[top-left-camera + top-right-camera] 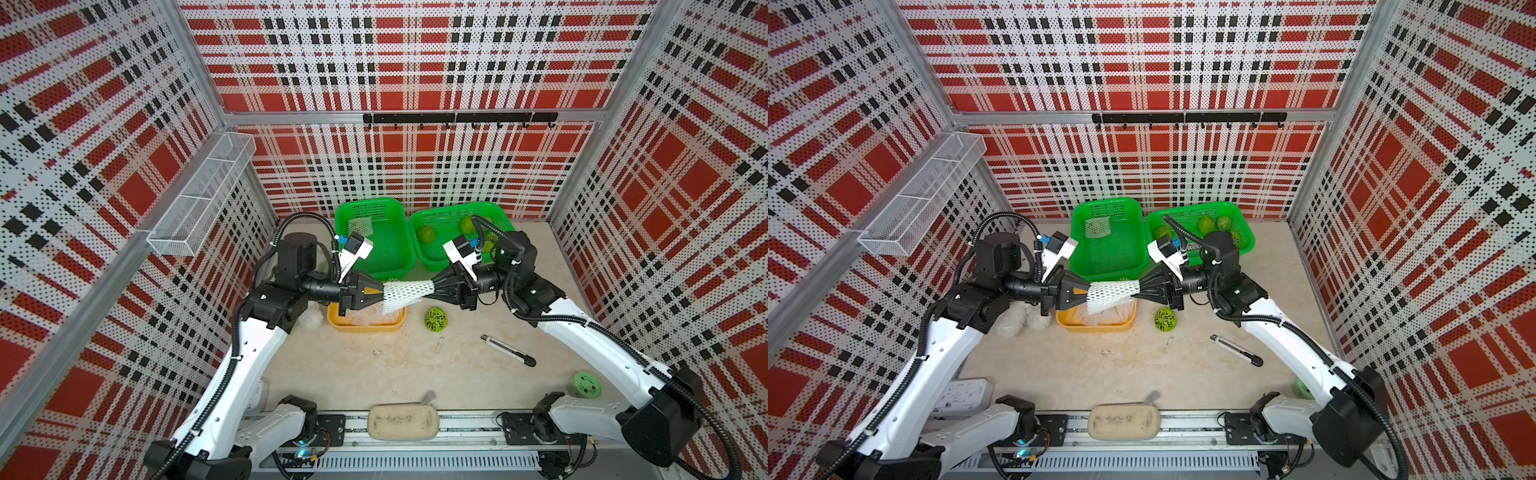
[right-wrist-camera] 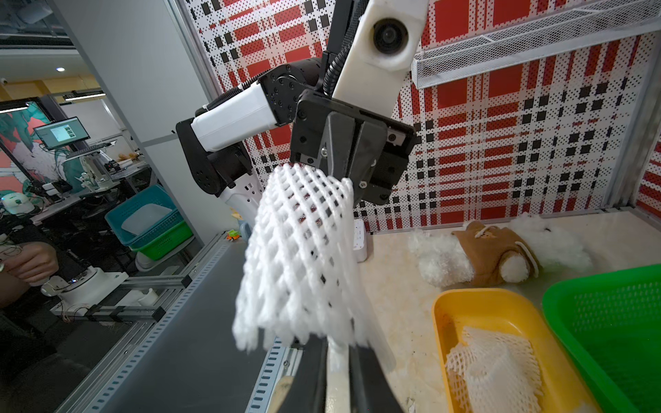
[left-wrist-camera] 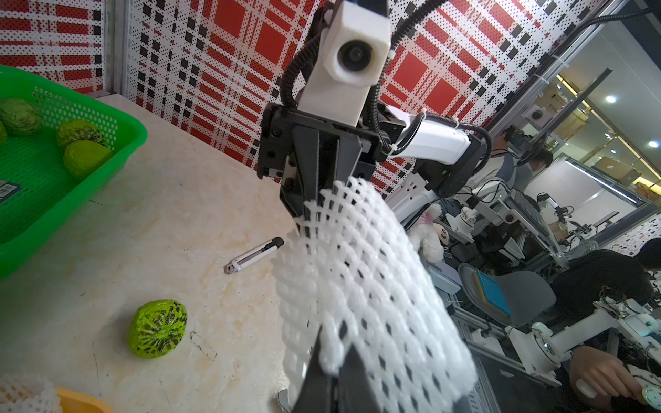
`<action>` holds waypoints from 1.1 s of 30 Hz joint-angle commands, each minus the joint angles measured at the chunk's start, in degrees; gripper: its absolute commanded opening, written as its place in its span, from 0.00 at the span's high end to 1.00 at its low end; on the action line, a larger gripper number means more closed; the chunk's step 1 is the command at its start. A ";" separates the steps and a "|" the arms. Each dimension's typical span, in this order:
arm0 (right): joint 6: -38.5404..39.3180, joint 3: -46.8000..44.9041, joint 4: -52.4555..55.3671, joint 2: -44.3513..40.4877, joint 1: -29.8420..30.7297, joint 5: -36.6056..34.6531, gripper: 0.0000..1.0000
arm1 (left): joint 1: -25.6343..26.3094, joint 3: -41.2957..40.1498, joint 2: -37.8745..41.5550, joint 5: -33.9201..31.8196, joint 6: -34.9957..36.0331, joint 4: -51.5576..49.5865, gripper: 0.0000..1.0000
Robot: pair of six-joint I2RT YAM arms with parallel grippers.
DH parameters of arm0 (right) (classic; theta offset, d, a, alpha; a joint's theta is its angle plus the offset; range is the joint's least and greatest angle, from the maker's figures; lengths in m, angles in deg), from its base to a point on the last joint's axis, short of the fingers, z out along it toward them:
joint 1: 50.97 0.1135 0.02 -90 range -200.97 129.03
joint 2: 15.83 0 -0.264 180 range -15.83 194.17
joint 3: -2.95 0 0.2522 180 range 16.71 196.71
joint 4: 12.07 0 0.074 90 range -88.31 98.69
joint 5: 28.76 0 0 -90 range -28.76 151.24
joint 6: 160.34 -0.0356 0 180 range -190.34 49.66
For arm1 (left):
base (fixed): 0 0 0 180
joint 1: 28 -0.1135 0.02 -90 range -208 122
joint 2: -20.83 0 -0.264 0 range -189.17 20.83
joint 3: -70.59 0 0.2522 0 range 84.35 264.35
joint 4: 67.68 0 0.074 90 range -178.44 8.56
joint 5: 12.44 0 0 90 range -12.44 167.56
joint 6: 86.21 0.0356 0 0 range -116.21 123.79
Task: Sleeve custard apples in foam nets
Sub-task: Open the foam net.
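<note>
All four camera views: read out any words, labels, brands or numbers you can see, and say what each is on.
No text is readable.
Sticker in the green basket: print too blurred to read.
White box at the table's front: marks too small.
Monitor outside the cell: screen too small.
</note>
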 commanded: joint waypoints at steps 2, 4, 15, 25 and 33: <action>3.87 0.53 2.76 -2.35 -1.55 0.62 0.85 | -2.62 -0.88 1.32 -0.34 -0.69 1.41 1.00; 4.17 0.00 3.67 -3.05 -2.02 0.30 0.85 | -3.42 -1.52 1.98 -0.67 -2.83 4.17 1.00; 1.02 0.00 -0.56 -1.36 -2.75 -0.96 0.85 | -3.88 -3.84 2.99 1.49 -7.59 10.32 1.00; -0.39 1.66 -2.64 0.35 -2.28 0.41 0.85 | -2.67 -4.18 3.00 1.41 -7.02 9.82 1.00; 1.53 2.76 -0.53 0.02 0.15 1.31 0.84 | -2.12 -3.95 2.05 0.90 -6.73 10.31 1.00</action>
